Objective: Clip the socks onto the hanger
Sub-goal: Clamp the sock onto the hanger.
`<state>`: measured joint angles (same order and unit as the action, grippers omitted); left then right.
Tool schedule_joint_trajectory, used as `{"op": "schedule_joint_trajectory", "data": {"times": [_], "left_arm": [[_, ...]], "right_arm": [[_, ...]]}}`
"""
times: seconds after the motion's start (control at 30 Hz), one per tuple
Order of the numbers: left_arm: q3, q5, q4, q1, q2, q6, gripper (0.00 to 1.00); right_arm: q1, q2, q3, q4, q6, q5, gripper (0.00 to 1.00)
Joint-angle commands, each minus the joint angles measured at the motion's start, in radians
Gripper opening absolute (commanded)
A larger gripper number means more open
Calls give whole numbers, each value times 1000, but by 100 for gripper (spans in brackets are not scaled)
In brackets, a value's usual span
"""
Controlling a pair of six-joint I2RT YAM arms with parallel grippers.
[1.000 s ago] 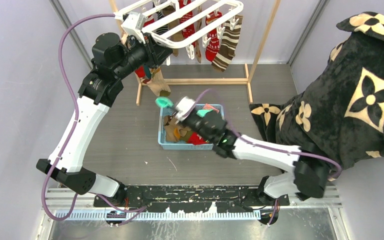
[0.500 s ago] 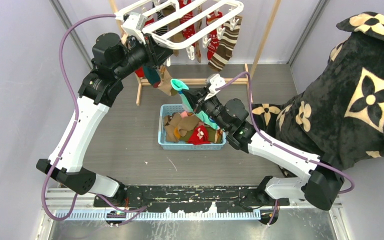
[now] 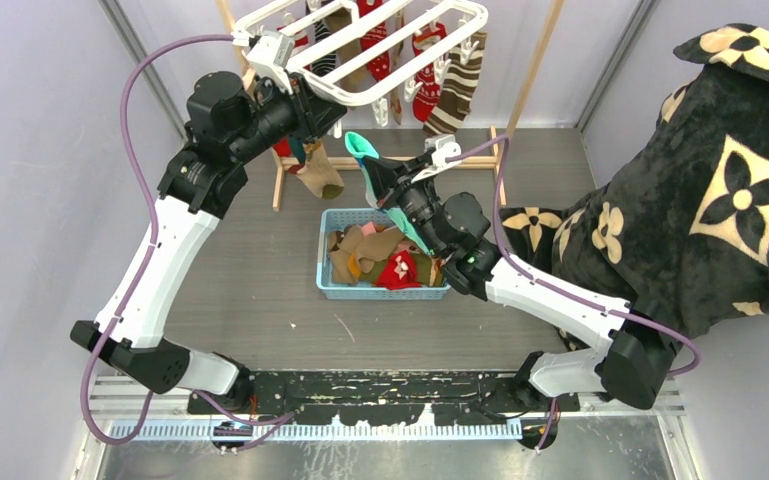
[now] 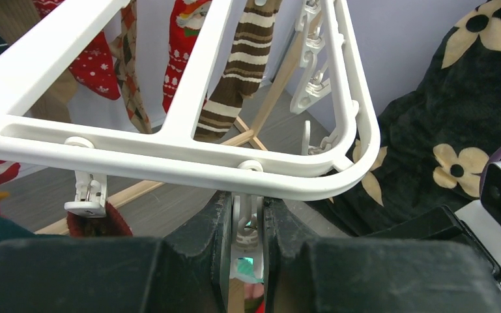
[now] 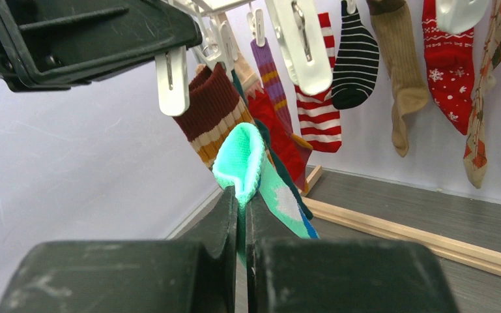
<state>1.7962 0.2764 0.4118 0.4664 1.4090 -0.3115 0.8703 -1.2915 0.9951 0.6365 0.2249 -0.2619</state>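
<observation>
1 white barred hanger [image 4: 169, 153], socks [image 5: 355, 59] hung under it, exact no. unclear. L gripper [image 4: 247, 231] clamped on 1 clip [image 4: 246, 208] at near rail. R gripper [image 5: 241, 202] pinches 1 mint-teal sock [image 5: 242, 153], held just below that clip. 1 blue basket [image 3: 332, 285] nearby.

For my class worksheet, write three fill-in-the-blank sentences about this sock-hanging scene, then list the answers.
1. The right pincer is ____ on a mint-green fabric sock.
2. The left pincer squeezes a small ____ plastic clip under the white plastic rectangular hanger.
3. Loose mixed-colour socks lie in the ____ plastic basket.
Missing words: shut, white, blue.
</observation>
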Motion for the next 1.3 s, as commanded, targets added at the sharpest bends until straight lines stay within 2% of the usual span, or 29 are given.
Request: {"op": "schedule_joint_trajectory", "data": {"times": [0.0,0.47,0.63,1.27], "left_arm": [[-16,-3,-35,13,-50,-17,3],[-44,-53,-69,47,-54,-2,3],[-47,-62,-74,52,-56,13,3],[-49,-79,-93,58,-56,5,2]], "right_arm": [[43,-1,52,121,-1,-128,1],[165,-66,103,211,-155,-327,1],[176,-72,104,212,-164,-361,1],[177,-92,148,195,-105,-307,1]]}}
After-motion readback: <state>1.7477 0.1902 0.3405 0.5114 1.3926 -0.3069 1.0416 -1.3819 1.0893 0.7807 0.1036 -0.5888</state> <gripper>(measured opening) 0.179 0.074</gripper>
